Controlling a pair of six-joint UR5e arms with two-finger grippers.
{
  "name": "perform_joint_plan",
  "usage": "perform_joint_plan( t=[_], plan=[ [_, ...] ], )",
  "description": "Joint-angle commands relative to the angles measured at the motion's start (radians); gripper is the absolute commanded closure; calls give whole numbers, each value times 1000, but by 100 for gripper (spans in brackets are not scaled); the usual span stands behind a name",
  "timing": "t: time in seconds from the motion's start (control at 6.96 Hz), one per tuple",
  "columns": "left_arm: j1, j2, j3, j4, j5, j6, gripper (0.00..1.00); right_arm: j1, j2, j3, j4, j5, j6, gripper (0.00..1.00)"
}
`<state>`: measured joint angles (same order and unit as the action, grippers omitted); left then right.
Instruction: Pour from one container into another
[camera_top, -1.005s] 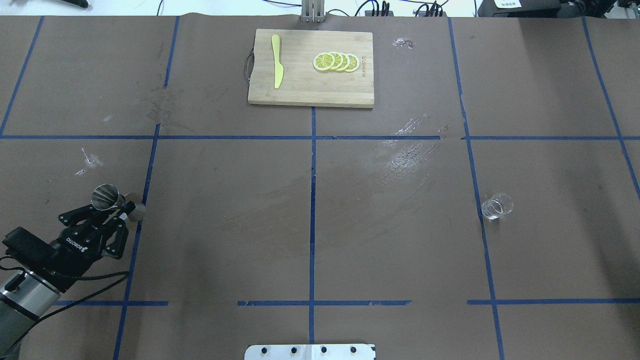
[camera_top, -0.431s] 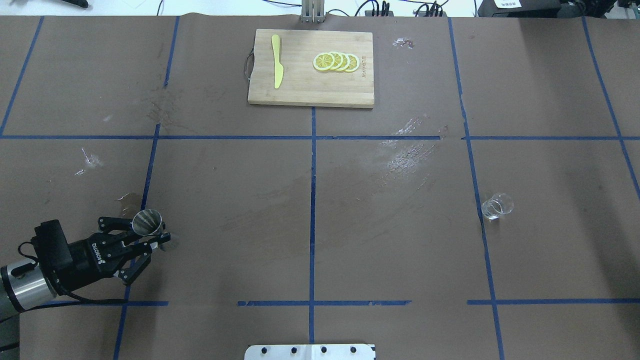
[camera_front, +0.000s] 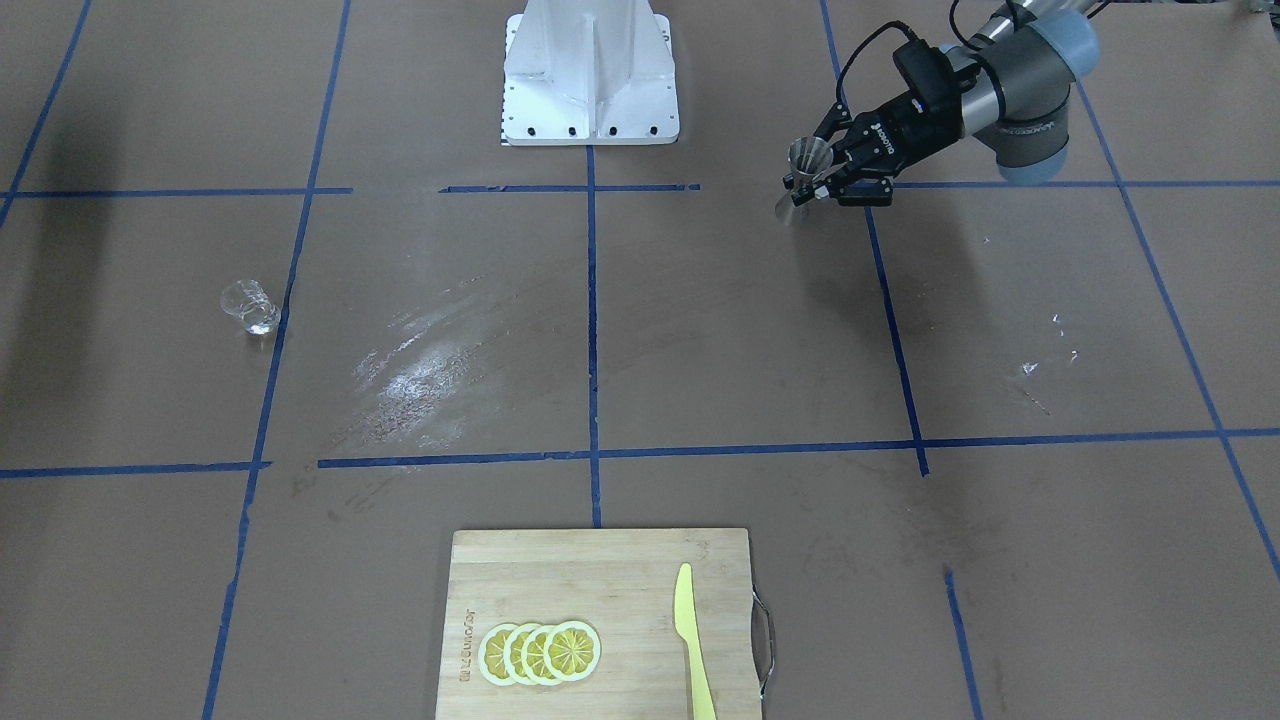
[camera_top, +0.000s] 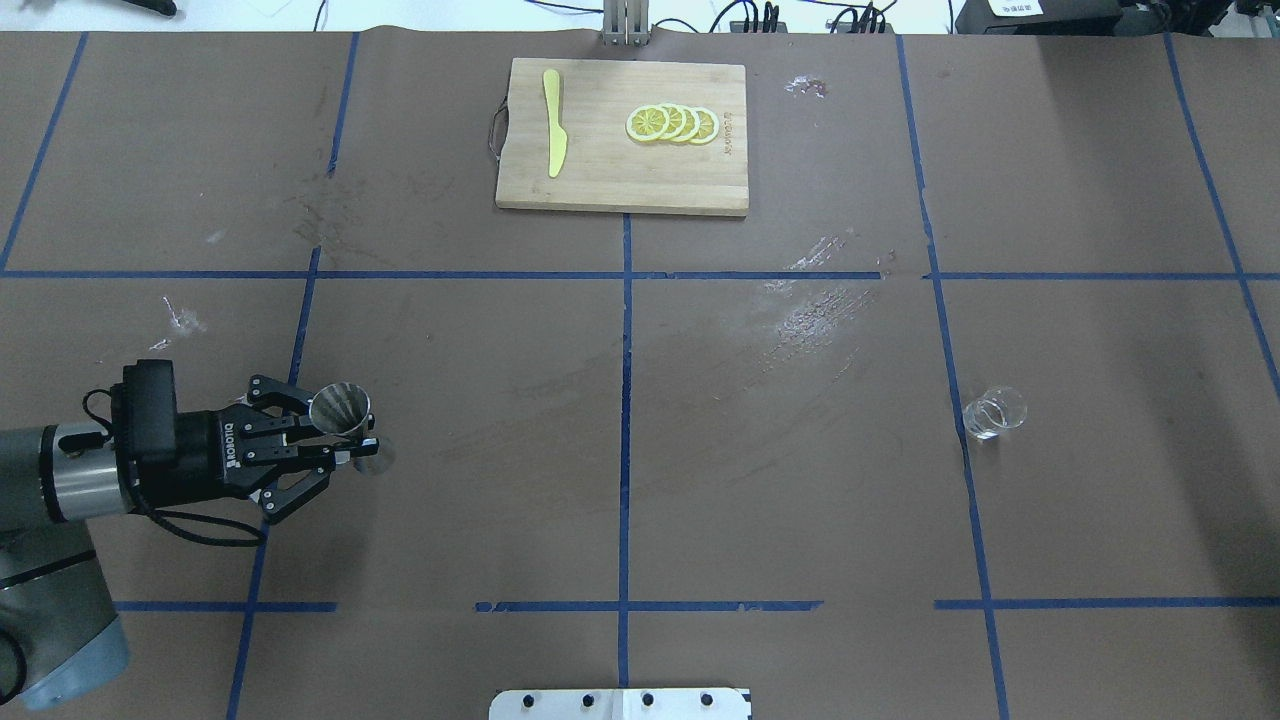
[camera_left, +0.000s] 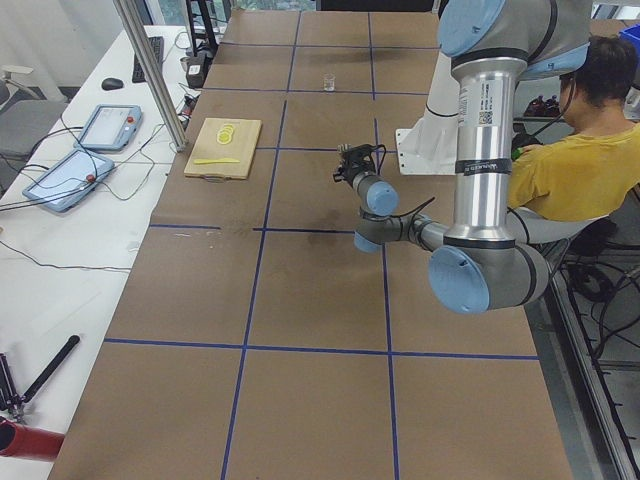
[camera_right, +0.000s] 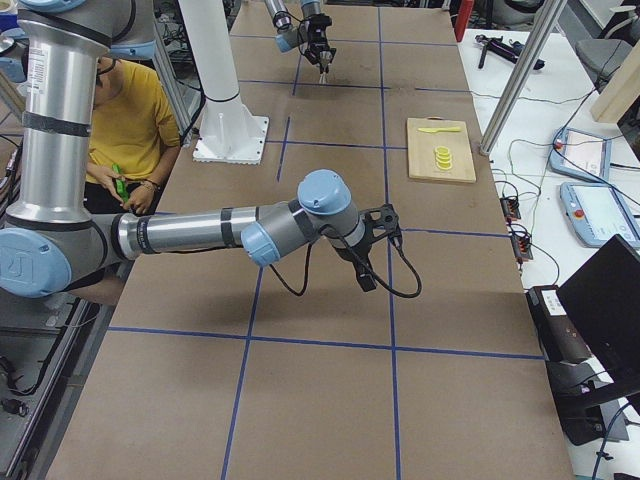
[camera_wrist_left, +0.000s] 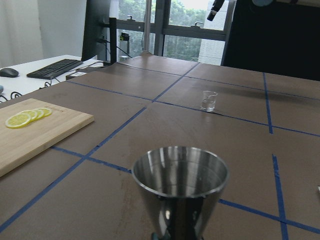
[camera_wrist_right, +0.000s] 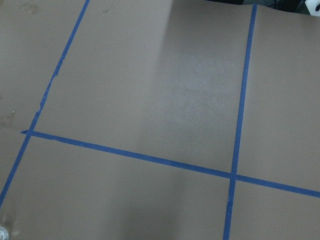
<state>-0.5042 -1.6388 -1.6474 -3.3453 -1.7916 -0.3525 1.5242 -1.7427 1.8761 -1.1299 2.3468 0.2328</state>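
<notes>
My left gripper (camera_top: 350, 440) is shut on the waist of the steel jigger (camera_top: 340, 408), holding it upright above the table's left side; it also shows in the front-facing view as jigger (camera_front: 808, 162) and gripper (camera_front: 822, 182). In the left wrist view the jigger's open cone (camera_wrist_left: 180, 182) fills the foreground. The clear glass cup (camera_top: 994, 412) stands alone far to the right, small in the distance in the wrist view (camera_wrist_left: 208, 100). My right gripper (camera_right: 366, 278) shows only in the exterior right view, hanging over bare table, and it is open.
A wooden cutting board (camera_top: 600, 185) with lemon slices (camera_top: 672, 124) and a yellow knife (camera_top: 553, 122) lies at the far centre. The robot's base plate (camera_top: 620, 703) sits at the near edge. A person in a yellow shirt (camera_left: 580, 170) sits behind the robot.
The left gripper has lifted the jigger from its earlier spot and carried it rightward, the wrist turning to point along the table. The glass cup has not moved.
</notes>
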Motion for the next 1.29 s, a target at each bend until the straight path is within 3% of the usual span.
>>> perform_joint_plan(
  t=[0.0, 0.29, 0.43, 0.86, 1.15],
  plan=[
    [-22, -161, 61, 93, -37, 0, 100, 1, 0, -2, 28, 0, -1, 0],
    [-22, -290, 115, 188, -54, 32, 100, 1, 0, -2, 28, -1, -1, 0],
    [-17, -387, 159, 292, -52, 159, 100, -1, 2, -2, 28, -1, -1, 0],
    [9, -455, 216, 319, -51, 333, 100, -1, 2, 3, 30, 2, 2, 0],
    [21, -469, 219, 320, -48, 290, 100, -4, 5, 17, 28, 6, 29, 0]
  ],
)
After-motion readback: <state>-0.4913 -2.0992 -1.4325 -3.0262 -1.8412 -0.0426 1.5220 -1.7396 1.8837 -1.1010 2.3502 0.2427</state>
